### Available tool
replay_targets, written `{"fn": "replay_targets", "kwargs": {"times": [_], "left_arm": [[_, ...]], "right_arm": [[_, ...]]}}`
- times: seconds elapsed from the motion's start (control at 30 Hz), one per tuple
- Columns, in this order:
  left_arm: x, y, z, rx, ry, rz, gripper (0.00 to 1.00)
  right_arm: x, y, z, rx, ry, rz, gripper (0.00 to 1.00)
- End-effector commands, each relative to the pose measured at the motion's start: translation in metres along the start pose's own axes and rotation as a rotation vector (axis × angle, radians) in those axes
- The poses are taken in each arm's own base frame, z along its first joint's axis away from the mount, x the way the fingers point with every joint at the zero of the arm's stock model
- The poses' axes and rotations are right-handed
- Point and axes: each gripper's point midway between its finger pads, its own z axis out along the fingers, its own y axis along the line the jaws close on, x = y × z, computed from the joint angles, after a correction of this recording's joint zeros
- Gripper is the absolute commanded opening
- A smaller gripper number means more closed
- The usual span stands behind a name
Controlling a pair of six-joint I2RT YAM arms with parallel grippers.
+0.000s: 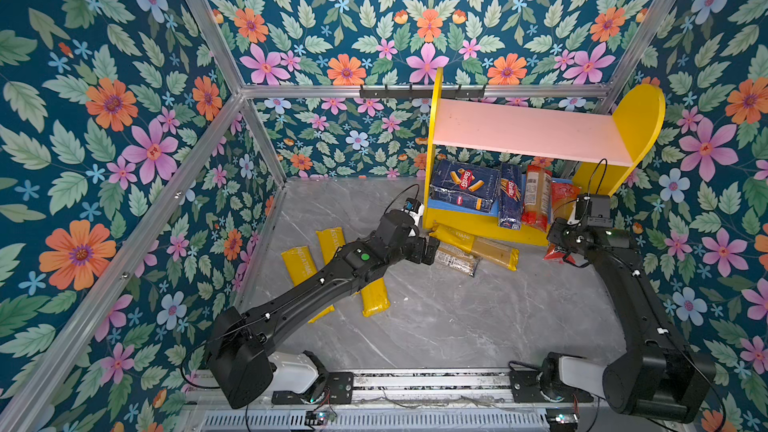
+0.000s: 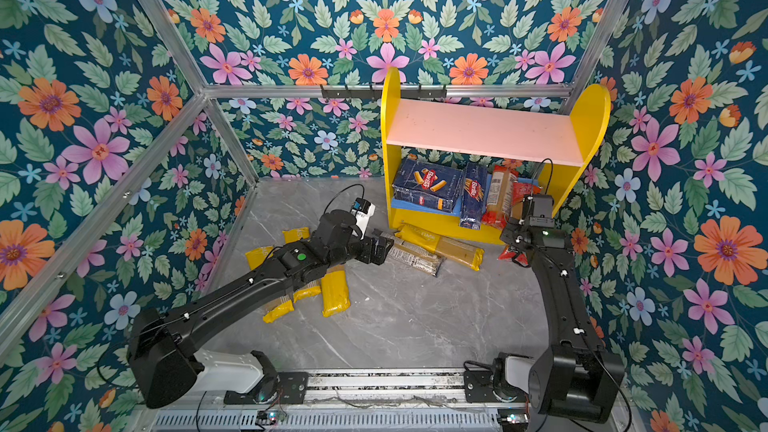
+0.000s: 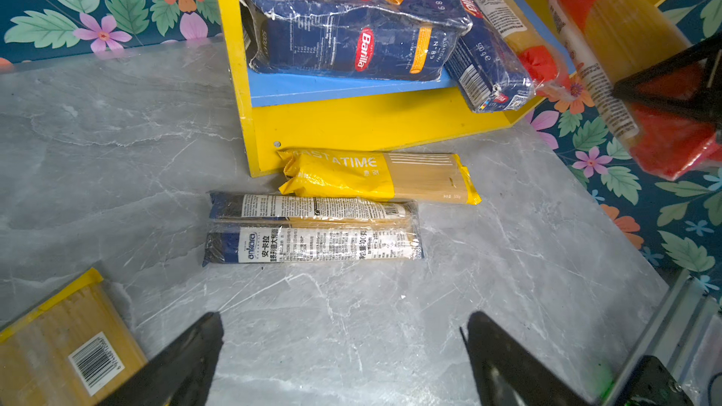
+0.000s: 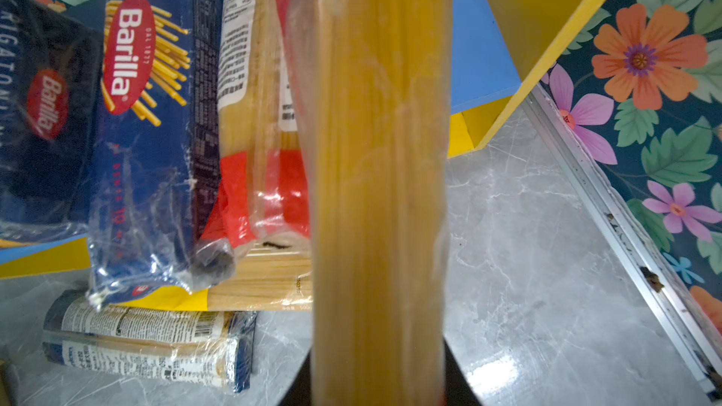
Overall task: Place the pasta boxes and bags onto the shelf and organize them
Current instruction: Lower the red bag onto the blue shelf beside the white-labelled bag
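Bag (image 4: 379, 150) in right tool (image 4: 379, 380), left tool (image 3: 344, 324) spread

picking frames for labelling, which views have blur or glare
Right wrist view: the clear red-ended spaghetti bag close to the lens is soft, and a glare patch sits on the grey marble tabletop. Left wrist view: print on the white-labelled, blue-ended spaghetti packet reads sharp. Both top views: evenly lit.
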Motion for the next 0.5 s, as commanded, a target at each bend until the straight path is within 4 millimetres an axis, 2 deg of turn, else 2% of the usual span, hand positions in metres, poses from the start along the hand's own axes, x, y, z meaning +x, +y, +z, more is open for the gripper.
{"fn": "replay_targets", "kwargs": {"times": [0.0,0.27,0.47], "left_arm": [[-0.007,0.001,0.002,-0.004,-0.022,0.023,1.00],[-0.004,0.005,0.008,-0.009,-0.009,0.030,1.00],[-0.003,0.010,0.011,-0.015,-0.008,0.026,1.00]], "right_arm": [[-0.040,0.009,-0.001,-0.056,-0.131,-0.002,0.14],[-0.060,0.006,0.017,-0.064,-0.134,0.001,0.14],[-0.066,0.004,0.032,-0.044,-0.136,-0.022,0.14]]}}
